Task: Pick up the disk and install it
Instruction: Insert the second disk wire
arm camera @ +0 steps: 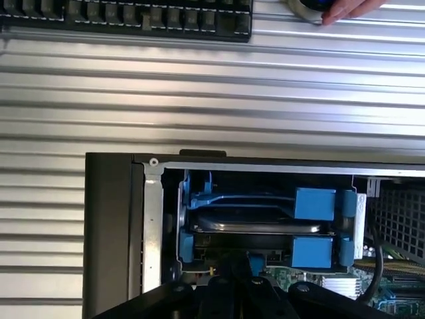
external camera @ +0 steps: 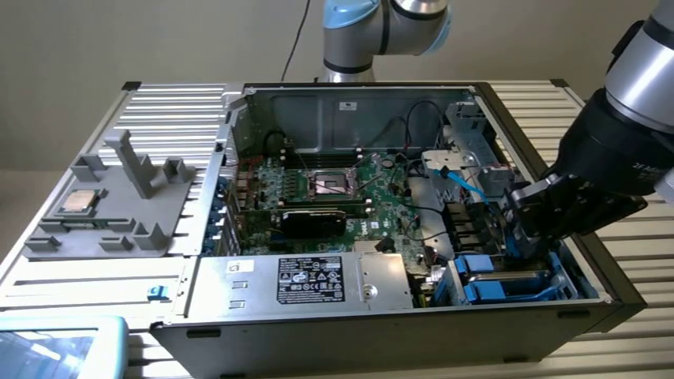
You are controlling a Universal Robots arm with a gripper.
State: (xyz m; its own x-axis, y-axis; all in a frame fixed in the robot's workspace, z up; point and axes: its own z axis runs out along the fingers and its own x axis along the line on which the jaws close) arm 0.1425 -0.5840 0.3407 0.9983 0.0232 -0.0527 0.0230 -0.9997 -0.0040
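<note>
At the exterior view's lower right, the clenched gripper [external camera: 523,229] hovers over the disk [arm camera: 255,224], which already sits in its blue-railed bay [arm camera: 312,203] inside the open computer case [external camera: 348,316], so installation looks nearly complete.

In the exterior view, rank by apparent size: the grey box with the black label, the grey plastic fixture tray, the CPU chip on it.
1. Grey box with black label
2. Grey fixture tray, roughly alike; farther away, so unsure
3. CPU chip, clearly smallest
</note>
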